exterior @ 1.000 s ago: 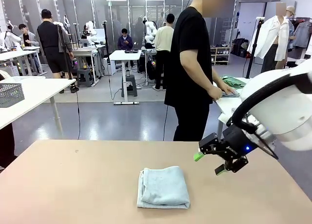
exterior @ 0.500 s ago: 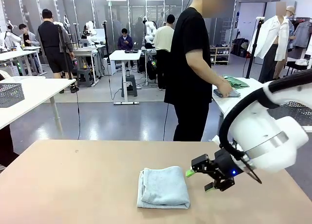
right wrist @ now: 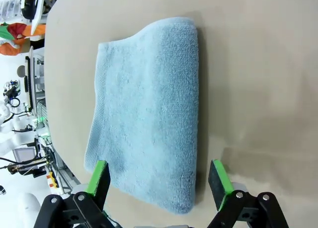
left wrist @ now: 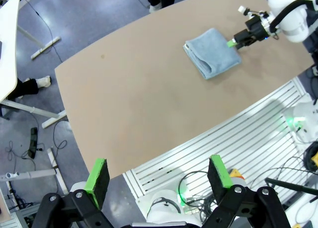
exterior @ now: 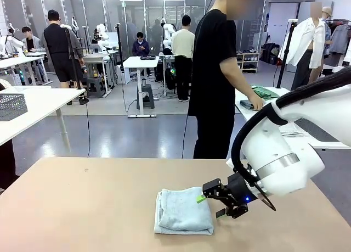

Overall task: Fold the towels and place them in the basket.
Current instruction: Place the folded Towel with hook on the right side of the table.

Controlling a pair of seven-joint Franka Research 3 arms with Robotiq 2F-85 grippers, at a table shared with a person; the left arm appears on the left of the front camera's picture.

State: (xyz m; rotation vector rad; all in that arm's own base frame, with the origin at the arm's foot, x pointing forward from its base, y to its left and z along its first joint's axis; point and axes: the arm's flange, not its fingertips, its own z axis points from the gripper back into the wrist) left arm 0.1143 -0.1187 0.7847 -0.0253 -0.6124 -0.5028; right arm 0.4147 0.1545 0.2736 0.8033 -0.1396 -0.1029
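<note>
Tan table (exterior: pixel 82 208) carries a folded blue towel (exterior: pixel 184 211) at centre, with the right gripper (exterior: pixel 210 206) low at its right edge, jaws apart, probably lining up to pinch that edge.

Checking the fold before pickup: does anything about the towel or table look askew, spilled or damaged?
Nothing stands out. The pale blue towel lies folded flat on the table, layers fairly even, no spills or damage. The right end effector is open at its edge, not gripping.
</note>
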